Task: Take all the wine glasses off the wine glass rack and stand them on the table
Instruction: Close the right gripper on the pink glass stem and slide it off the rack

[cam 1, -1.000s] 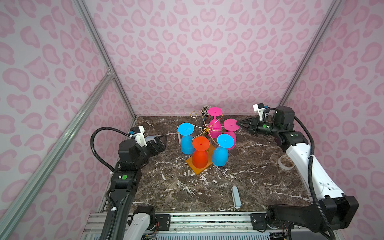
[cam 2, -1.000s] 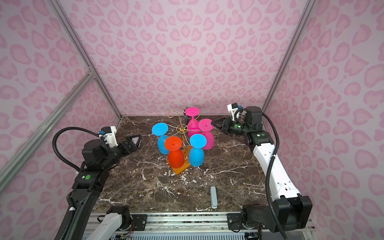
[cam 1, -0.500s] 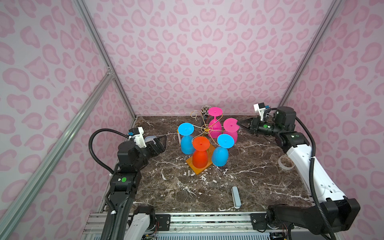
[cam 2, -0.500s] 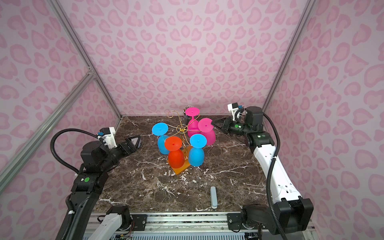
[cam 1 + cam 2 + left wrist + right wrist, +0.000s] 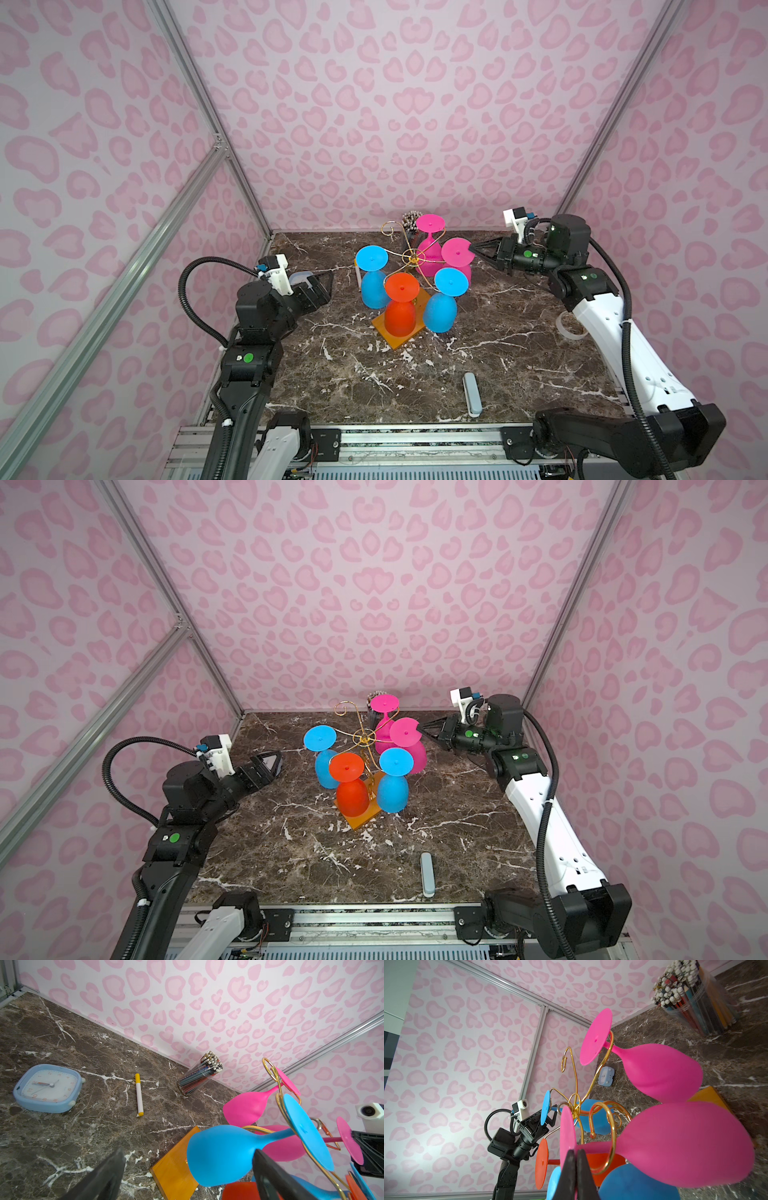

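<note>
The wine glass rack (image 5: 411, 257) is a gold wire stand on an orange wooden base (image 5: 399, 337), mid-table in both top views. Several silicone glasses hang bowl-down from it: two pink, two blue, one red-orange (image 5: 401, 287). My right gripper (image 5: 473, 249) (image 5: 576, 1153) is shut on the rim of the foot of the nearer pink wine glass (image 5: 457, 251) (image 5: 566, 1136), which hangs in a gold scroll arm. My left gripper (image 5: 328, 280) (image 5: 189, 1152) stands open left of the rack, level with a blue glass (image 5: 224, 1153) and apart from it.
A blue alarm clock (image 5: 48, 1088) and a yellow-capped marker (image 5: 138, 1095) lie left of the rack. A cup of pencils (image 5: 199, 1074) stands by the back wall. A tape roll (image 5: 569, 328) lies under the right arm, and a grey-blue case (image 5: 472, 392) lies near the front edge.
The right gripper, already shut on the pink glass's foot, has shifted the glass a little left. The left arm has shifted slightly; its gripper stays open.
</note>
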You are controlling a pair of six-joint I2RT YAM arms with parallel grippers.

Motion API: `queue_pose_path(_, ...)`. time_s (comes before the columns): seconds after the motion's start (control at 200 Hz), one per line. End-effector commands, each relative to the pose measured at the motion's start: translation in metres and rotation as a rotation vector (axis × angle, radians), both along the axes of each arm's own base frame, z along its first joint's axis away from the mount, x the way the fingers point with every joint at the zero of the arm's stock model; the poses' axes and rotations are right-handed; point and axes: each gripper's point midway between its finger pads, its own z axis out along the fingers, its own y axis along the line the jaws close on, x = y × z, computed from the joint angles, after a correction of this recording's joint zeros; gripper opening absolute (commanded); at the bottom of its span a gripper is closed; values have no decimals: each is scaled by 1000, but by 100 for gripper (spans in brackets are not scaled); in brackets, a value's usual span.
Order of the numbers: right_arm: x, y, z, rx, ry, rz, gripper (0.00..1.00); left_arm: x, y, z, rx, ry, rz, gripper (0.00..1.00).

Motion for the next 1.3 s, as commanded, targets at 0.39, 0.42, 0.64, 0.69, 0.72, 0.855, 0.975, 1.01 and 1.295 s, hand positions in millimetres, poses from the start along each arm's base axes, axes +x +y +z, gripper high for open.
queue_pose_path(0.39, 10, 21, 15, 25, -38, 2, 0, -3, 1, 10, 2, -32, 4, 97)
queue_pose_path(0.42, 12, 23, 16, 25, -40, 2, 0, -4, 1, 10, 3, -33, 4, 97)
queue_pose_path(0.64, 24, 27, 24, 36, -58, -17, 0, -7, 1, 12, 7, -39, 7, 97)
queue_pose_path(0.69, 27, 26, 22, 31, -56, -25, 0, -6, 2, 12, 8, -38, 9, 97)
queue_pose_path(0.72, 28, 26, 23, 29, -59, -28, 0, -6, 2, 13, 8, -39, 9, 97)
queue_pose_path(0.855, 35, 26, 23, 27, -59, -35, 0, -7, 2, 15, 7, -45, 8, 97)
queue_pose_path(0.975, 38, 26, 23, 23, -57, -39, 0, -8, 2, 17, 7, -48, 8, 97)
queue_pose_path(1.01, 38, 25, 22, 22, -54, -40, 0, -9, 1, 16, 7, -47, 7, 97)
queue_pose_path(1.295, 34, 16, 22, 11, -56, -56, 0, -9, 2, 12, 6, -37, 11, 97)
